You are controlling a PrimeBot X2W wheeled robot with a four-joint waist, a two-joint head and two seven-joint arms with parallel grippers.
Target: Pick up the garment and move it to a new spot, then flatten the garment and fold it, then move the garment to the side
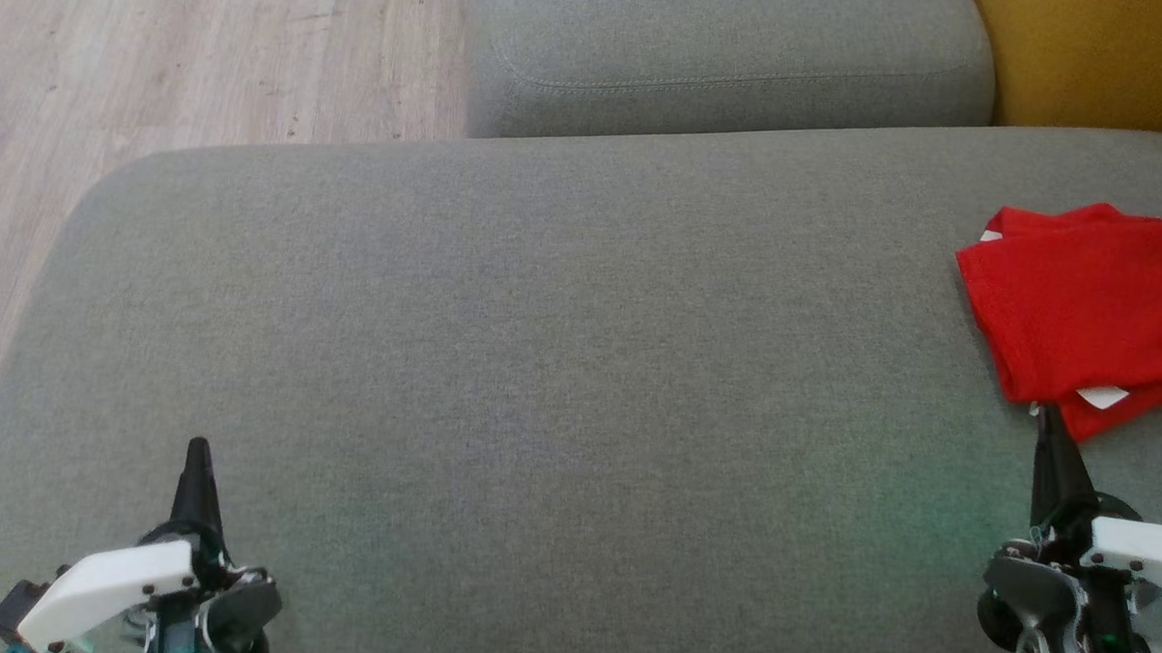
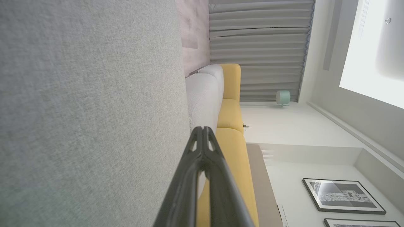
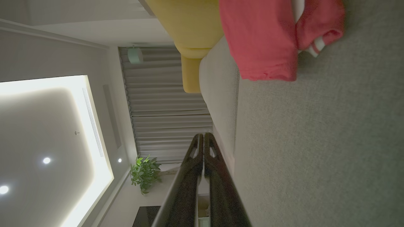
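Note:
A red garment (image 1: 1089, 310) with white trim lies folded at the right edge of the grey sofa seat (image 1: 541, 364); the right wrist view shows the garment (image 3: 265, 37) as a pink-red bundle ahead. My right gripper (image 1: 1049, 420) is shut with nothing in it, its tip just short of the garment's near edge; in the right wrist view its fingertips (image 3: 203, 136) are pressed together. My left gripper (image 1: 197, 448) sits at the lower left over bare cushion, far from the garment, also shut and empty, fingertips (image 2: 202, 129) touching in the left wrist view.
A grey back cushion (image 1: 726, 61) stands behind the seat, with a yellow cushion (image 1: 1103, 60) at the far right. Wooden floor (image 1: 165, 61) lies beyond the seat's rounded left edge. The wrist views show curtains (image 2: 258, 47), framed pictures (image 2: 342, 195) and a plant (image 3: 145, 171).

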